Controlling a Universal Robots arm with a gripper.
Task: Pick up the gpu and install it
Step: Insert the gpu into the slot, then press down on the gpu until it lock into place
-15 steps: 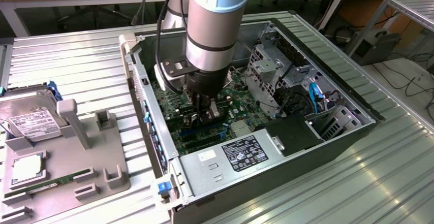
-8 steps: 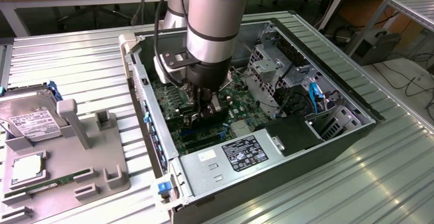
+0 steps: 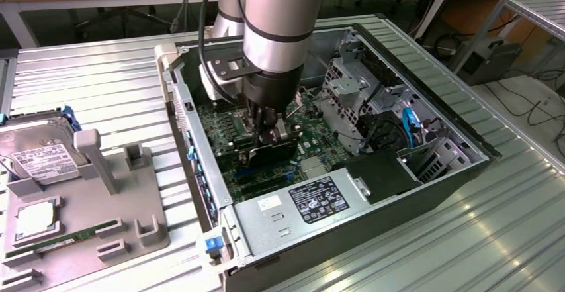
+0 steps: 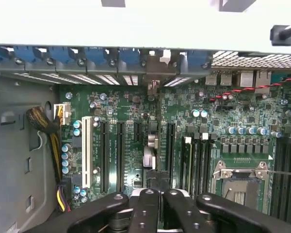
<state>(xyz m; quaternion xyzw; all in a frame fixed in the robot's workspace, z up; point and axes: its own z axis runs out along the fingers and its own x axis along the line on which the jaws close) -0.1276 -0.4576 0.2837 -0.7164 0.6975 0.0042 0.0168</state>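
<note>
The gripper [image 3: 269,132] is seen lowered inside the open computer case [image 3: 459,166], its fingers [image 4: 150,206] clenched on the top edge of the gpu [image 3: 267,153]. The card is held upright, edge-down over the green motherboard [image 4: 131,145], among its long black slots [image 4: 120,150]. A hard drive [image 3: 40,159] is kept on the grey tray [image 3: 132,239] beside the case.

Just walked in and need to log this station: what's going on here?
A robot arm is reaching down into an open computer case. Its gripper is shut on the gpu, a dark card held edge-down right at the motherboard, in line with the expansion slots. Whether it is fully seated cannot be told. A hard drive sits on a grey holder at the exterior view's left.
</note>
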